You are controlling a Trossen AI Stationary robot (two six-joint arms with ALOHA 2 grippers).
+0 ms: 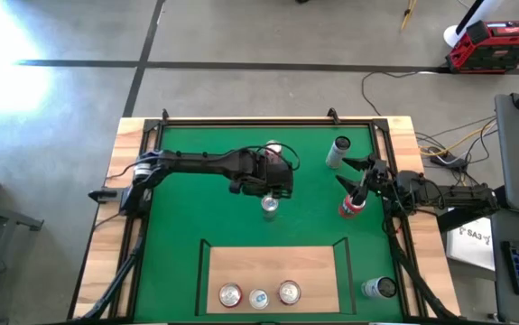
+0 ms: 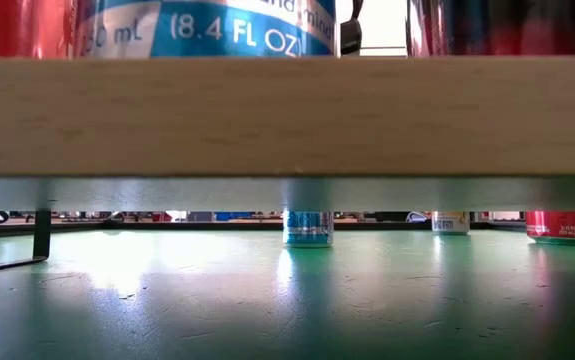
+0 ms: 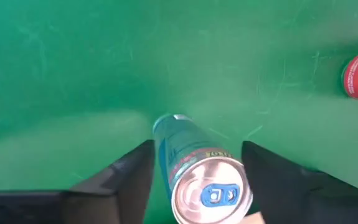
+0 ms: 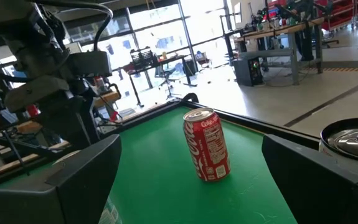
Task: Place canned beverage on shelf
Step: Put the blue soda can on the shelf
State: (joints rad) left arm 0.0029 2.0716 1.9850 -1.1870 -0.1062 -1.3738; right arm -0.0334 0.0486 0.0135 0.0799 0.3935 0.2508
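Note:
A blue can (image 3: pixel 191 168) stands upright on the green mat (image 1: pixel 187 217), also in the high view (image 1: pixel 270 206) and the low view (image 2: pixel 308 228). My left gripper (image 3: pixel 197 186) is open, with one finger on each side of the can's upper part. My right gripper (image 4: pixel 197 186) is open near the mat's right side (image 1: pixel 356 183), and an upright red cola can (image 4: pixel 207 146) stands well beyond its fingers. The pale wood shelf (image 1: pixel 313 262) at the near edge carries three upright cans (image 1: pixel 259 295).
A pale can (image 1: pixel 338 152) stands upright at the far right of the mat. Another can (image 1: pixel 274 149) stands behind my left arm, and one (image 1: pixel 379 288) stands right of the shelf. The shelf's board (image 2: pixel 287 115) fills the upper low view.

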